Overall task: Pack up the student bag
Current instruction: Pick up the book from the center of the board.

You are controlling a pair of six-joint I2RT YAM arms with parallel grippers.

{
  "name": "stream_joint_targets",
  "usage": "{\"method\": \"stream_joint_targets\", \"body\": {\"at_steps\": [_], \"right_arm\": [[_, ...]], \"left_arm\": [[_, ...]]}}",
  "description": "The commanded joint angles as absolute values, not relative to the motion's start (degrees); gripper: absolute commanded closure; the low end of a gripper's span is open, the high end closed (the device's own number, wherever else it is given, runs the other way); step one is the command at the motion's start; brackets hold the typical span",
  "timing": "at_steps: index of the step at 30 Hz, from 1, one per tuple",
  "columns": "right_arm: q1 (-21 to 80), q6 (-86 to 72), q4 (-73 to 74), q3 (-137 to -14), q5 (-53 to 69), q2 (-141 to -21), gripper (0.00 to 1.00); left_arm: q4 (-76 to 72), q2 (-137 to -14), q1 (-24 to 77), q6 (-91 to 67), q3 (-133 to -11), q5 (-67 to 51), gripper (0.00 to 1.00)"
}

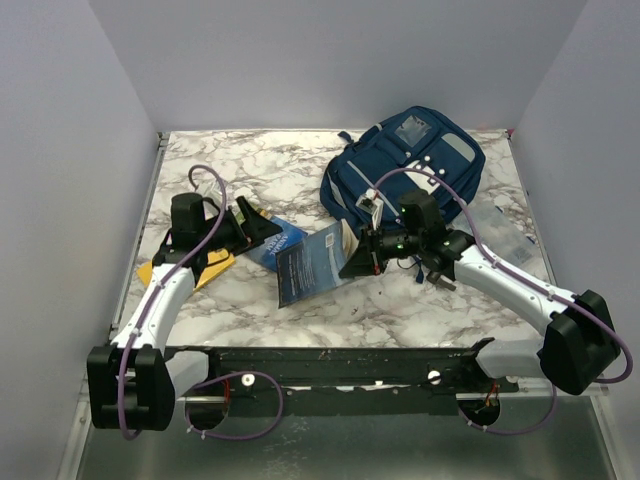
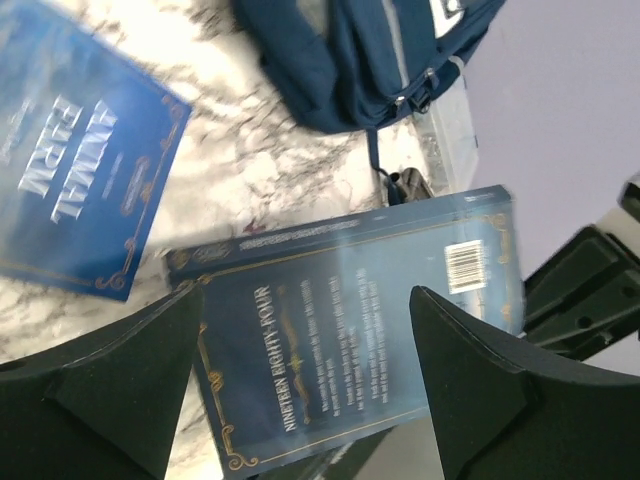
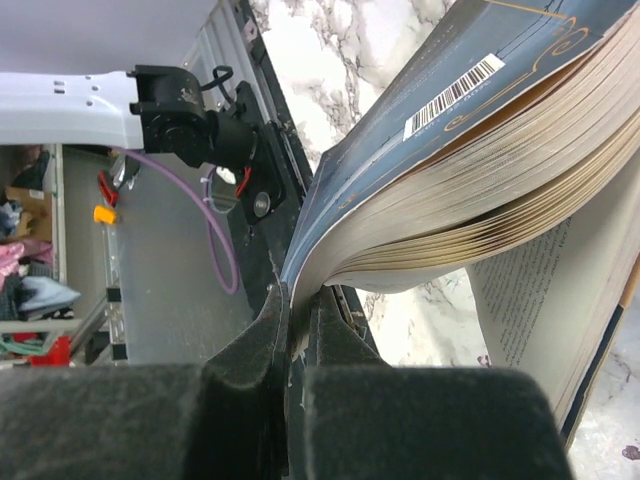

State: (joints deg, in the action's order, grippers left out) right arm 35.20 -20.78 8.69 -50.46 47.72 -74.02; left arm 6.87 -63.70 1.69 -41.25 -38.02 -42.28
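The student bag (image 1: pixel 402 165), navy with grey stripes, lies at the back right of the marble table; its edge also shows in the left wrist view (image 2: pixel 350 60). My right gripper (image 1: pixel 352 263) (image 3: pixel 298 325) is shut on the cover edge of a blue paperback, Nineteen Eighty-Four (image 1: pixel 312 262) (image 3: pixel 470 140). It holds the book off the table, tilted, with the pages sagging open. My left gripper (image 1: pixel 268 228) (image 2: pixel 300 385) stands open just left of that book (image 2: pixel 350 320), with nothing between its fingers. A second blue book, Animal Farm (image 1: pixel 280 240) (image 2: pixel 75 190), lies flat beneath the left gripper.
A yellow flat item (image 1: pixel 192 270) lies under the left arm near the table's left side. A clear plastic pouch (image 1: pixel 503 232) sits right of the bag. A small dark object (image 1: pixel 440 280) lies by the right arm. Grey walls close in on three sides.
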Motion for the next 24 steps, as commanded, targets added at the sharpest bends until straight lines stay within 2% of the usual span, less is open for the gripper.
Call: {"method": "stream_joint_targets", "body": {"at_steps": [1, 3, 5, 7, 10, 13, 18, 24], "right_arm": [[35.5, -14.4, 7.5, -51.7, 54.8, -72.2, 1.0], [35.5, -11.8, 9.4, -52.1, 54.9, -72.2, 1.0], [35.5, -10.9, 9.4, -52.0, 56.3, -72.3, 1.0], [35.5, -10.9, 7.9, -51.1, 58.7, -72.5, 0.99], [35.6, -10.9, 7.4, -51.0, 59.9, -72.3, 0.99], [35.6, -10.1, 8.7, -52.1, 61.1, -71.8, 1.0], [35.7, -10.1, 9.0, -52.4, 62.4, -70.8, 0.99], [35.7, -10.3, 8.8, -52.2, 63.4, -70.6, 0.99]], "left_arm": [[17.6, -61.5, 8.4, -24.0, -48.9, -37.1, 0.15], [17.6, -62.1, 12.1, -19.3, -50.6, -35.2, 0.14], [13.3, -64.1, 13.8, -17.0, -51.0, -38.1, 0.13], [10.9, -68.8, 14.1, -14.4, -53.0, -49.2, 0.14], [19.8, -79.4, 14.0, -9.8, -62.5, -61.3, 0.18], [21.9, -86.4, 14.3, -9.0, -66.1, -71.2, 0.18], [21.9, -91.1, 15.6, -6.3, -66.5, -81.4, 0.18], [22.0, -89.8, 18.8, -3.8, -63.2, -86.0, 0.21]]}}
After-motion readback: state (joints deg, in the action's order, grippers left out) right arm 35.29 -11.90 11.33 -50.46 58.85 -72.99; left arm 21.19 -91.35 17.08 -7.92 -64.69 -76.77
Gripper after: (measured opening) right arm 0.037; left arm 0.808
